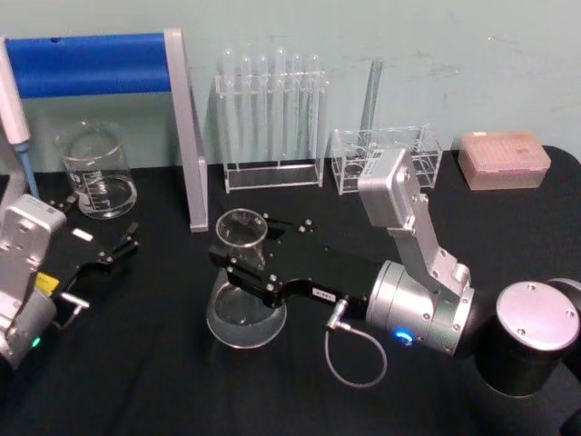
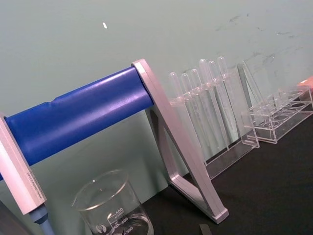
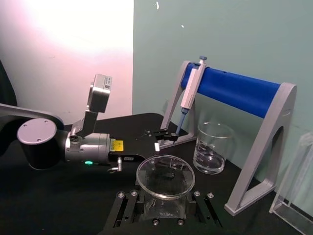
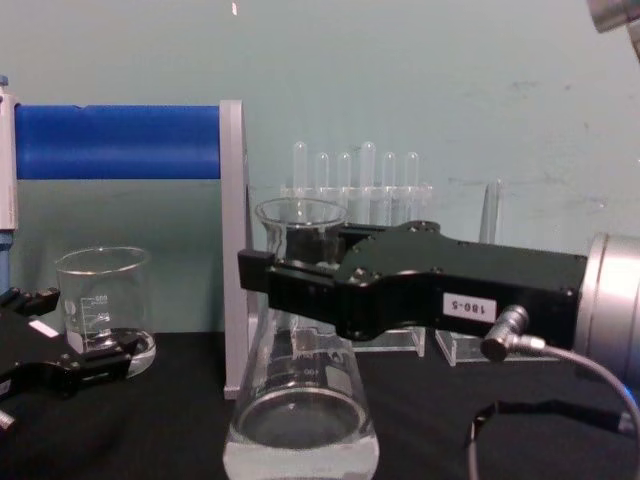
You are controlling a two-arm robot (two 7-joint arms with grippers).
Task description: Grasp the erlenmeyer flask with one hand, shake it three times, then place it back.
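Observation:
The erlenmeyer flask (image 1: pixel 243 313) is held upright above the middle of the black table, with a little clear liquid in its wide base (image 4: pixel 300 440). My right gripper (image 1: pixel 254 245) reaches in from the right, one black jaw on each side of the flask's neck, shut on it just below the flared rim (image 3: pixel 165 171). In the chest view the near jaw crosses the neck (image 4: pixel 290 275). My left gripper (image 1: pixel 98 224) is raised over the table's left with its fingers spread open, holding nothing, well apart from the flask.
A glass beaker (image 1: pixel 98 173) stands at the back left beside a blue-barred pipette stand (image 1: pixel 91 64) holding a pipette (image 1: pixel 14 118). Behind the flask are a test tube rack (image 1: pixel 270 118), a second clear rack (image 1: pixel 386 159) and a pink tip box (image 1: pixel 504 159).

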